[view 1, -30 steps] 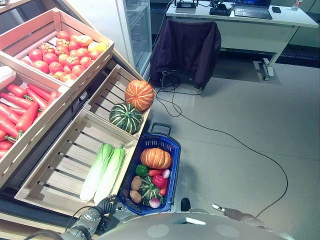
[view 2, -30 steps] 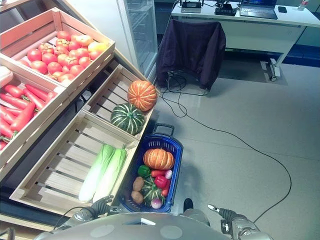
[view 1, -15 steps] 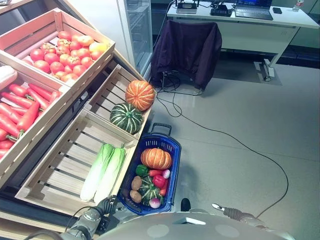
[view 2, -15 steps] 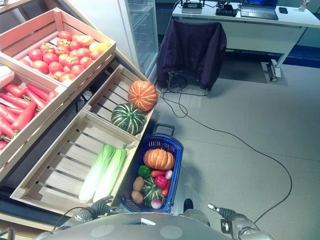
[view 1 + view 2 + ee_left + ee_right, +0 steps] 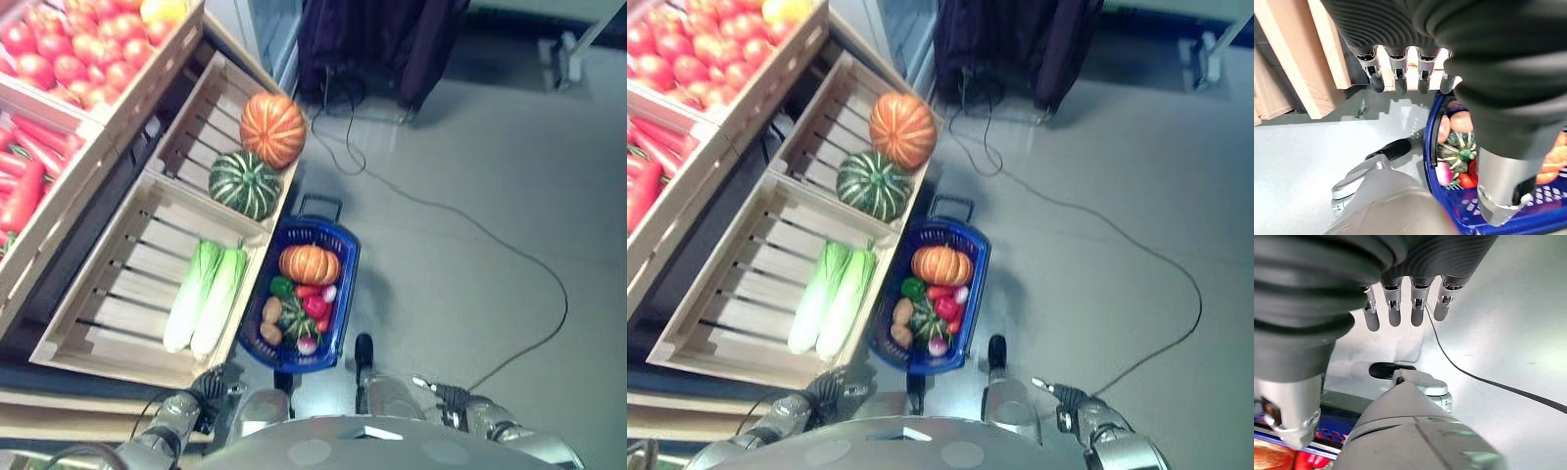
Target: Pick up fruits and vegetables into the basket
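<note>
Low beside the wooden crates, the left hand hangs with fingers straight, holding nothing; the right hand hangs likewise over the bare floor, fingers relaxed and empty. Between them the blue basket stands on the floor against the lower crate, filled with a small orange pumpkin, potatoes and other vegetables. Two cabbages lie in that crate; a green squash and an orange pumpkin sit in the crate beyond.

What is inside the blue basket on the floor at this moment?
The blue basket holds an orange pumpkin, a small striped green squash, something green, red pieces, two brown potatoes and a pinkish radish. Anything beneath this pile is covered.
</note>
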Robot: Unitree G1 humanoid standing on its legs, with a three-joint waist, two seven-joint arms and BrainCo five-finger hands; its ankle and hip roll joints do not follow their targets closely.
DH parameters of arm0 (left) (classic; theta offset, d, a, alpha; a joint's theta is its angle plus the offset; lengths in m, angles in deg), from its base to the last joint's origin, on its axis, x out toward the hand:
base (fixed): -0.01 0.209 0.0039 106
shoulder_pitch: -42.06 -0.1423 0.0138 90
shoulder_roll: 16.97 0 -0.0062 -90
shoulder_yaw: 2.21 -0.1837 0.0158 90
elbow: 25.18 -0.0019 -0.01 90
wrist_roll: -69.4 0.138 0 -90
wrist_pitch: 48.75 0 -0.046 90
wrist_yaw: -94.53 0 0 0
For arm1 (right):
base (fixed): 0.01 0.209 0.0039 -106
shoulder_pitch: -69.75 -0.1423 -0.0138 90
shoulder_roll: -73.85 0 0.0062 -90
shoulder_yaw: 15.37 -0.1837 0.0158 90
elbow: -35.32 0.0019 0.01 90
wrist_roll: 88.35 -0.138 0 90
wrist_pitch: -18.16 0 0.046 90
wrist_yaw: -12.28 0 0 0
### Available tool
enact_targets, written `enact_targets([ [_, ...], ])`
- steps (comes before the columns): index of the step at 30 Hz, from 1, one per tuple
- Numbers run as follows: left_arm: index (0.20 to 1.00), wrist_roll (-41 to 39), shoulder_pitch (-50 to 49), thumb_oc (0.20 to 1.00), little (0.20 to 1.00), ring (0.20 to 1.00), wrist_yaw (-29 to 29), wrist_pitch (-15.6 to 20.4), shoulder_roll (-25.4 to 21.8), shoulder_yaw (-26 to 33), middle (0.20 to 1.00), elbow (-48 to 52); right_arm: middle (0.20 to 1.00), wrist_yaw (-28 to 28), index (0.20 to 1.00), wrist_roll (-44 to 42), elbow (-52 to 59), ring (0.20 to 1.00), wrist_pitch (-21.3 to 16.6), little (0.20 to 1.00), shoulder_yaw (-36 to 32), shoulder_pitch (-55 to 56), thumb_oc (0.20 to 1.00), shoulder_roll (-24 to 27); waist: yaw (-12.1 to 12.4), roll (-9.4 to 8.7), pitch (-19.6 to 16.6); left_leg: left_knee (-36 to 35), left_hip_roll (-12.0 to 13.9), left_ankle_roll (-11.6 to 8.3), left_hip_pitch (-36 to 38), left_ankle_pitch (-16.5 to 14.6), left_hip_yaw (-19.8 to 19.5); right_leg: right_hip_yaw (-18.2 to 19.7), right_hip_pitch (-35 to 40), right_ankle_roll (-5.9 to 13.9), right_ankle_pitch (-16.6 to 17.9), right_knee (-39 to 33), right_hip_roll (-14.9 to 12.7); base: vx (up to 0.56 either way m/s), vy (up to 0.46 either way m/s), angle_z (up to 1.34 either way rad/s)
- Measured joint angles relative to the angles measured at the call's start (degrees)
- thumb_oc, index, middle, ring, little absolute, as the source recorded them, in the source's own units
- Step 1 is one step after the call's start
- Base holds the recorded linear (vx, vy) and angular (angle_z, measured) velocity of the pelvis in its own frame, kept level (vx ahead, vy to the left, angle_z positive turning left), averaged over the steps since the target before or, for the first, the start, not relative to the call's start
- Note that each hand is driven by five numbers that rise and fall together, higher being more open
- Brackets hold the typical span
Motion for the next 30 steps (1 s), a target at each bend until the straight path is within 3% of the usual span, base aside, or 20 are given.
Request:
enact_targets([
  [6, 1.000, -4.72, 5.79, 1.000, 1.000, 1.000, 2.26, 1.56, -0.02, 0.08, 1.000, 0.68, 1.000, -0.59, 1.000, -3.51, 1.16, 1.000, -0.79, 1.000, 1.06, -6.24, 1.000, 1.08, -0.28, 0.93, 7.14, 0.72, 0.05, -0.32, -4.57, 0.59, -0.74, -0.58, -3.88, -0.20, 0.79, 0.02, 0.06, -0.08, -0.014, 0.05],
  [16, 1.000, -11.72, 11.81, 1.000, 1.000, 1.000, 5.94, 8.80, -0.81, 0.68, 1.000, 7.47, 1.000, -0.68, 1.000, -6.22, 2.67, 1.000, -1.13, 1.000, 2.35, -9.47, 1.000, 2.63, -0.18, 0.91, 12.04, 0.58, -0.16, -0.25, -7.99, 1.10, -1.43, -1.19, -7.07, -0.28, 1.02, 0.06, -0.23, -0.08, 0.026, 0.03],
  [21, 1.000, -15.20, 17.29, 1.000, 1.000, 1.000, 8.57, 11.84, -3.12, 0.90, 1.000, 10.72, 1.000, -0.74, 1.000, -7.94, 2.69, 1.000, -1.23, 1.000, 2.80, -13.21, 1.000, 3.63, -0.22, 1.00, 17.18, 3.80, -0.17, -0.56, -10.26, 0.34, -1.66, -1.38, -7.84, -0.65, 1.28, 0.57, -0.26, -0.08, 0.022, 0.06],
  [25, 1.000, -16.62, 19.53, 1.000, 1.000, 1.000, 11.17, 13.97, -5.13, 1.23, 1.000, 13.40, 1.000, -1.27, 1.000, -8.63, 2.67, 1.000, -1.70, 1.000, 2.80, -14.48, 1.000, 4.14, -0.25, 1.06, 18.35, 7.31, -0.24, -0.73, -13.97, -0.46, -1.79, -1.01, -10.84, -0.67, 1.25, 2.78, -0.37, -0.09, -0.020, 0.01],
  [30, 1.000, -16.88, 22.36, 1.000, 1.000, 1.000, 19.36, 17.90, -6.35, 1.67, 1.000, 18.74, 1.000, -2.02, 1.000, -9.94, 2.68, 1.000, -2.64, 1.000, 2.79, -15.72, 1.000, 4.30, -0.29, 0.96, 18.70, 12.91, -0.67, -0.81, -20.65, -1.17, -2.59, -0.60, -16.87, -0.58, 0.33, 7.78, -0.89, -0.05, -0.018, 0.07],
])
